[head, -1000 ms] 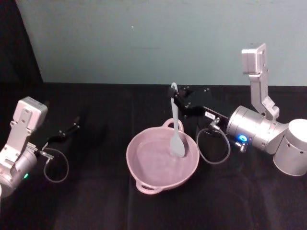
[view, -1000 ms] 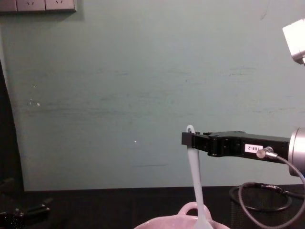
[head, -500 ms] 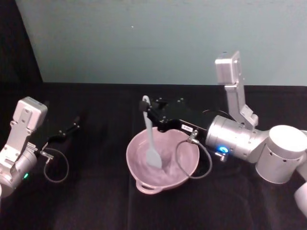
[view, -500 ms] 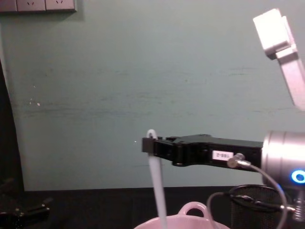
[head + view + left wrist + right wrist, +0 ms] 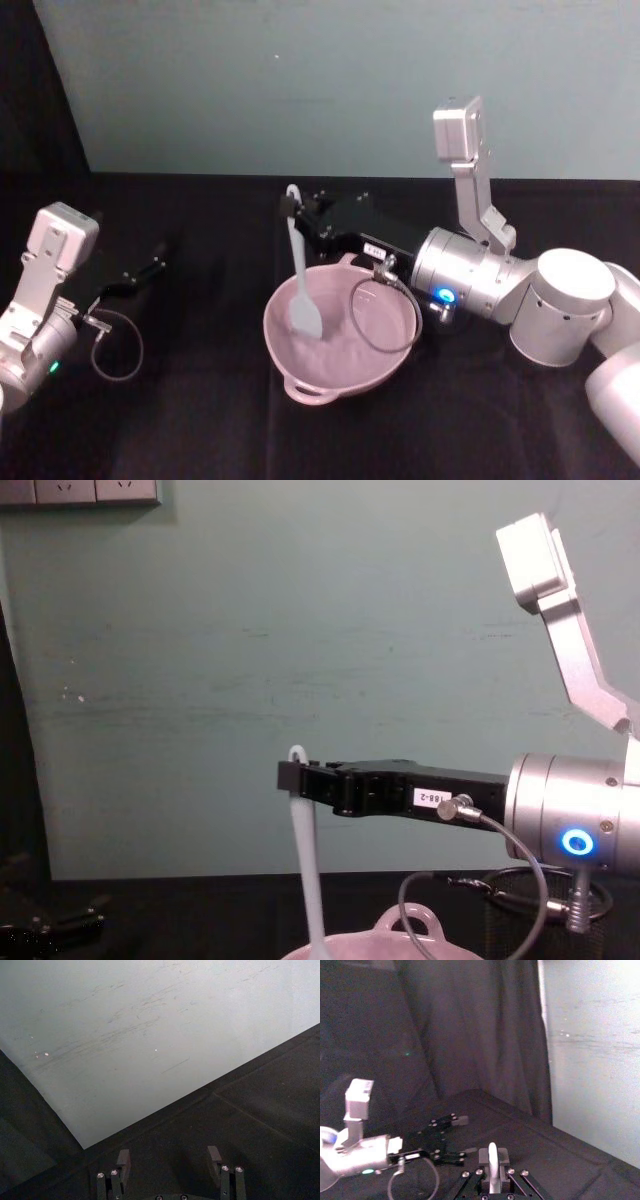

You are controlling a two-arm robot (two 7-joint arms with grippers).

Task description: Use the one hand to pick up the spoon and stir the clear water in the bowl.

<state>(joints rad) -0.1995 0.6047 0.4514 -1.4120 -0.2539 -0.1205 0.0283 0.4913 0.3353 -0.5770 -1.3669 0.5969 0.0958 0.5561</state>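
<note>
The pale pink bowl (image 5: pixel 385 355) sits on the black table in front of me; its loop handle (image 5: pixel 410 920) shows in the chest view. My right gripper (image 5: pixel 292 208) reaches over the bowl from the right, shut on the top of the white spoon (image 5: pixel 299 275). The spoon hangs upright with its flat head (image 5: pixel 306 318) down inside the bowl, toward its left side. From the chest view, the spoon (image 5: pixel 307 865) drops from the gripper (image 5: pixel 292 777) to the bowl rim. The handle tip (image 5: pixel 492 1157) sits between the jaws in the right wrist view. My left gripper (image 5: pixel 152 267) rests open, far left.
A grey cable loop (image 5: pixel 375 315) from the right wrist hangs over the bowl's right half. A black wire-mesh cup (image 5: pixel 520 920) stands behind the right arm. The left arm (image 5: pixel 365 1152) lies parked at the table's left side. A pale green wall backs the table.
My right gripper has carried the spoon leftward across the bowl, from the right rim to the left side, the head staying inside the bowl. The left arm has not moved.
</note>
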